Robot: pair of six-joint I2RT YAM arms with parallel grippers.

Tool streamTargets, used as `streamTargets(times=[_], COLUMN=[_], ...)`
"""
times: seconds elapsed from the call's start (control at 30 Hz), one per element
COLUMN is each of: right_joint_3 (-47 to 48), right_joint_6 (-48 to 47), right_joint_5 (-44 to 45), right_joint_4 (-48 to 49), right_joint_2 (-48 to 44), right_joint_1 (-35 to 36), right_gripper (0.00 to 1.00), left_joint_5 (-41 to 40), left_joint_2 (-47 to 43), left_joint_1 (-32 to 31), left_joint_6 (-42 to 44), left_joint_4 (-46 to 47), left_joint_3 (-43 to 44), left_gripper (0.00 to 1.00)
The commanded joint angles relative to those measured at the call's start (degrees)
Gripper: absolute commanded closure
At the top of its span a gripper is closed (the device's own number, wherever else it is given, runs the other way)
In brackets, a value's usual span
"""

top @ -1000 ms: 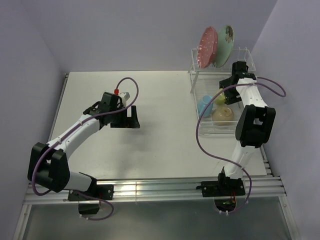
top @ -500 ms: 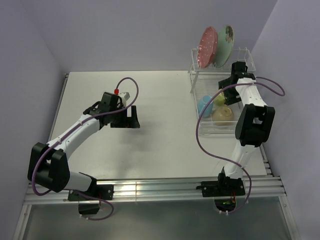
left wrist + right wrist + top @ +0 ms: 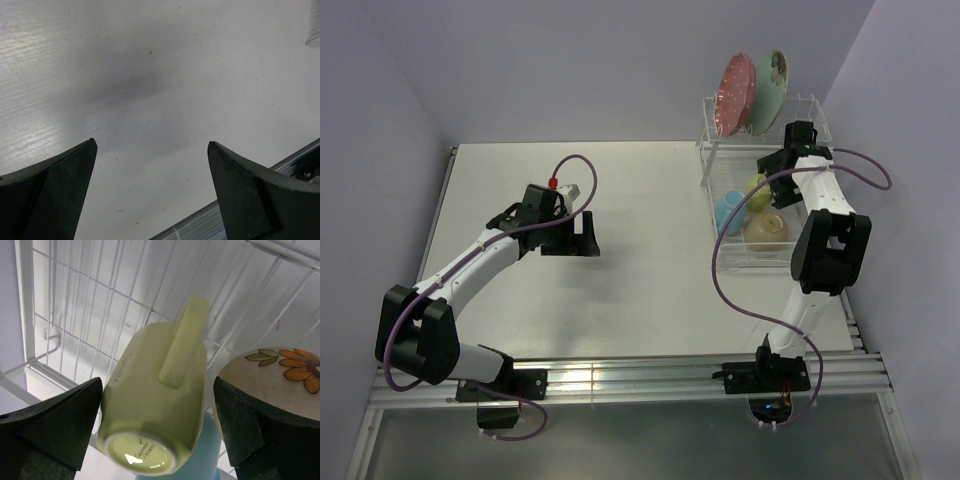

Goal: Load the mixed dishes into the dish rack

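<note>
In the right wrist view, the glossy pale yellow-green ceramic mug [image 3: 160, 390] covers nearly all of the light blue mug [image 3: 207, 450] beneath it, and the blue sliver that shows runs off the bottom edge. The cream flowered bowl [image 3: 272, 372] is cut by the right edge. From above, at the desk's far right corner, the white-and-black right arm [image 3: 820, 215] hides part of the yellow-green mug. In the left wrist view, a pale shape [image 3: 314, 22] at the right edge is too cropped to identify.

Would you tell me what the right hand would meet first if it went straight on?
Probably the pale yellow-green mug, lying sideways in the dish rack, centred before the right hand.
</note>
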Motion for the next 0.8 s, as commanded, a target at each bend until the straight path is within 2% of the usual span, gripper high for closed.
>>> streamTargets(times=[0.0,0.77], right_joint_3=[-0.21,-12.69], right_joint_6=[-0.88,-1.5], right_joint_5=[1.24,-0.61], right_joint_4=[3.88,8.11], right_joint_2=[-5.25,-15.36], right_joint_1=[-0.5,-3.22], right_gripper=[0.0,0.0], left_joint_5=[0.82,1.17], left_joint_2=[-0.69,-2.01], left_joint_1=[0.18,0.18], left_joint_6=[-0.43,-0.69], left_joint_4=[1.26,0.73], left_joint_3=[1.83,1.48], left_gripper=[0.01,0.01])
